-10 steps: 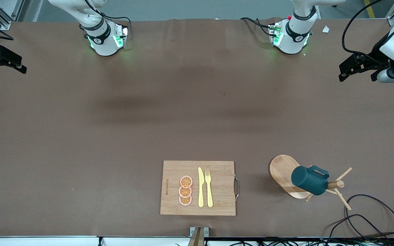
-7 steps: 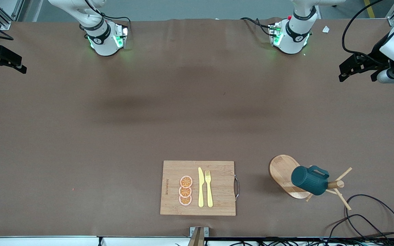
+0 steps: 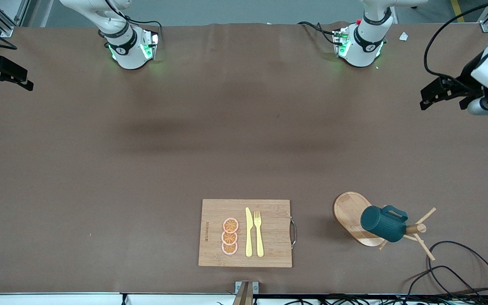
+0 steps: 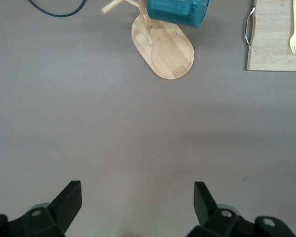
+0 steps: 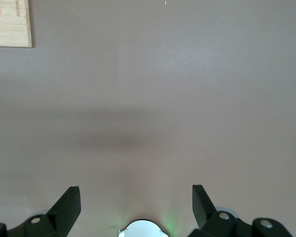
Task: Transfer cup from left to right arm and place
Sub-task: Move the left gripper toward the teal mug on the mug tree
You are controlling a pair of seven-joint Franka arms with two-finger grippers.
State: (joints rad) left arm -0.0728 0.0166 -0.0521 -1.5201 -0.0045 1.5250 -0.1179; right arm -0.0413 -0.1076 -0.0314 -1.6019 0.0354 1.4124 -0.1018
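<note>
While cup [image 3: 383,223] hangs on rack [image 3: 356,217] | left tool [image 3: 444,90] spread, aloft | right tool [image 3: 4,75] spread, aloft

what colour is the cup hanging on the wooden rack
Dark teal, with a ribbed side; the cup shows best in the front view.

Teal cup hanging on a wooden rack

The cup [image 3: 383,223] is dark teal and ribbed, with a side handle turned upward. It hangs tilted, mouth down, on a peg of the wooden rack [image 3: 352,216], above the rack's oval base, near the front edge of the desk [image 3: 142,169] toward the left arm's end.
</note>
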